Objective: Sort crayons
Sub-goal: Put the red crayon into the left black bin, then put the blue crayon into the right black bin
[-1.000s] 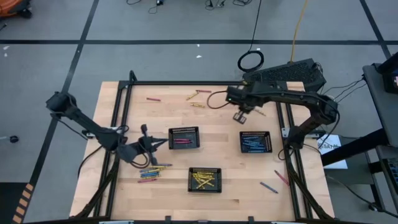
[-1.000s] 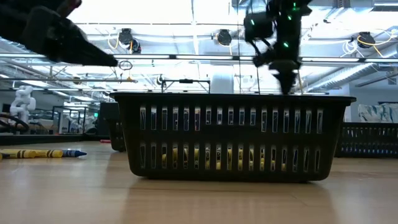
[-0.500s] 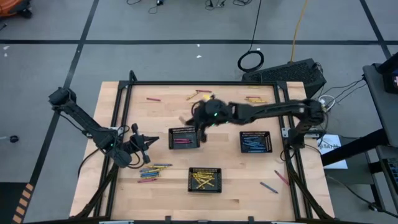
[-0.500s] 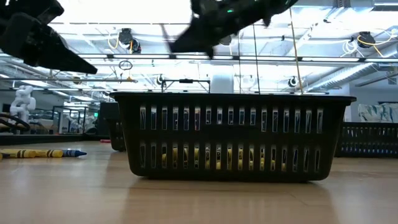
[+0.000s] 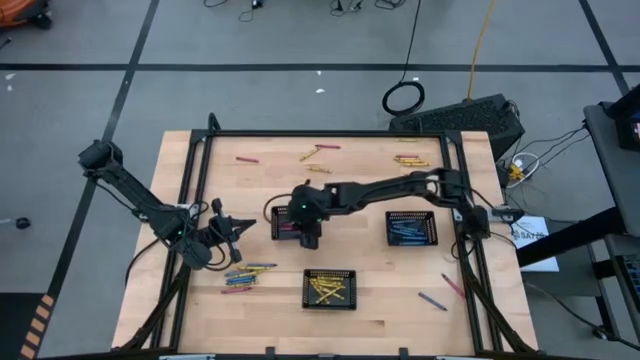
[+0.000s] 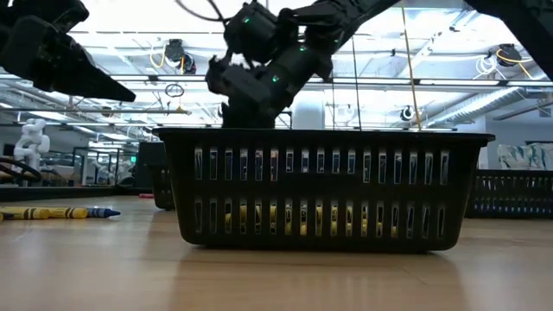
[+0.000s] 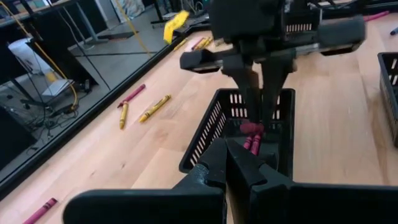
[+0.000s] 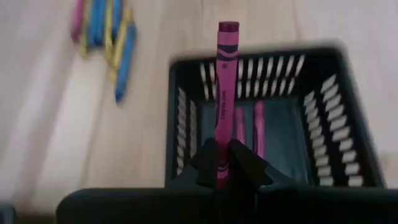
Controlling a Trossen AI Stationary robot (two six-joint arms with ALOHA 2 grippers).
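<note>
- The right gripper point(image 5: 306, 225) is hanging over the pink tray point(image 5: 279, 212) near the table's middle, its fingers point(image 8: 203, 163) clamped on a pink crayon point(image 8: 224, 93) that is pointing forward, out past the fingertips and over the tray.
- Two more pink crayons point(image 8: 258, 127) are lying on the floor of that tray (the left wrist view shows them too, just under the right gripper's tips).
- The left gripper point(image 5: 240, 228) is waiting just beside the tray's left end, above the table, its fingers point(image 7: 214, 158) pressed together and holding nothing.
- A loose cluster of blue, yellow and pink crayons point(image 5: 243, 276) is lying on the table point(image 5: 370, 320) just in front of the left gripper.
- The yellow tray point(image 5: 330, 287) is sitting at front centre with yellow crayons in it, and the blue tray point(image 5: 412, 228) is sitting to the right with blue ones.
- More strays are scattered along the far edge: a pink one point(image 5: 246, 159), some yellow ones point(image 5: 312, 152) and a small group point(image 5: 408, 160) toward the right.
- Two further crayons point(image 5: 442, 293) are lying near the front right corner.
</note>
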